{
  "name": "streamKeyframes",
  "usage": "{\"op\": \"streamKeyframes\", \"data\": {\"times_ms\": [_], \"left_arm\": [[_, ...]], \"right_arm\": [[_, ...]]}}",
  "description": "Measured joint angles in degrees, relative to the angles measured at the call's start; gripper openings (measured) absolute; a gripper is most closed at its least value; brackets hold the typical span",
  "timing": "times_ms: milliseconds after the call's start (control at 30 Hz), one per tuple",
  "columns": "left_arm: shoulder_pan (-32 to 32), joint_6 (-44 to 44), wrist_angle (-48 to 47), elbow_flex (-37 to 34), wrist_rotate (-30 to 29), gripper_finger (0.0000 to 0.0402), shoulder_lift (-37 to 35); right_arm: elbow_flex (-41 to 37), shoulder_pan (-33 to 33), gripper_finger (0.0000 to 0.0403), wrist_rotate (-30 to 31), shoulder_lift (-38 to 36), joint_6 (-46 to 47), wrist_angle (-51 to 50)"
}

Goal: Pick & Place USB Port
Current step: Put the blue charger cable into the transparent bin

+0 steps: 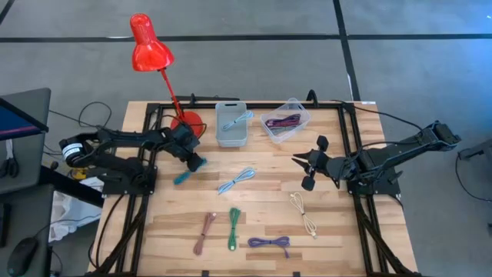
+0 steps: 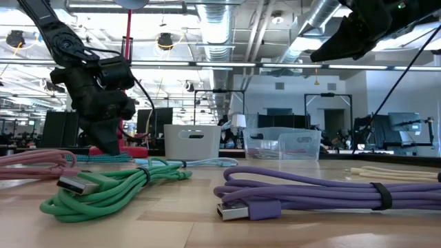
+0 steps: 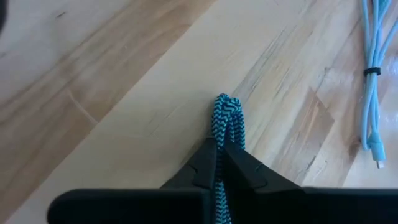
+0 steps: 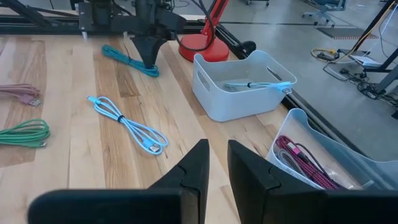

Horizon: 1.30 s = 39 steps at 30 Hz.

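The wooden table (image 1: 254, 196) fills the middle of the floor, with a dark arm mounted at each side. A red desk lamp (image 1: 151, 48) stands at the far left edge. Beside its base, along the far edge, sit a grey-white bin (image 1: 231, 132) with a light blue cable inside and a clear tub (image 1: 286, 121) holding a magenta cable.

The left gripper (image 1: 195, 163) is down at the tabletop just in front of the lamp base, its fingers (image 3: 205, 165) clamped on a teal braided USB cable (image 1: 182, 178), whose looped end sticks out past the fingertips and lies on the wood. The right gripper (image 1: 304, 169) hangs above the right half of the table, holding nothing, with its two fingers (image 4: 193, 165) standing slightly apart.

Loose cables are spread over the rest of the surface: a light blue one (image 1: 237, 181) in the centre, a cream one (image 1: 304, 212) to the right, and along the near edge a pink one (image 1: 204, 232), a green one (image 1: 234, 228) and a purple one (image 1: 270, 243).
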Motion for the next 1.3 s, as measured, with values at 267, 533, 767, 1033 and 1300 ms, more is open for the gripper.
{"op": "streamKeyframes", "data": {"times_ms": [267, 533, 767, 1033, 1300], "left_arm": [[-0.84, -0.48, 3.85, -0.33, 2.74, 0.0010, -2.04], [-3.88, -3.22, 9.86, -0.28, 2.90, 0.0009, -11.50], [-7.29, -5.04, 20.81, -0.26, 3.03, 0.0008, -20.39], [-12.52, -3.90, 39.53, -0.20, 2.11, 0.0008, -18.93], [-13.84, 0.13, 55.44, -0.17, 0.64, 0.0008, -10.74]], "right_arm": [[0.00, -0.02, 0.0052, -0.15, 0.02, 0.00, -0.59], [0.00, 0.00, 0.0052, -0.15, 0.02, 0.00, -1.36], [-0.01, -0.02, 0.0052, -0.15, 0.02, 0.00, -1.30], [-0.04, -0.12, 0.0052, -0.19, 1.09, -0.46, 4.24], [0.02, -3.50, 0.0052, -0.21, 3.18, -5.44, 15.29]]}}
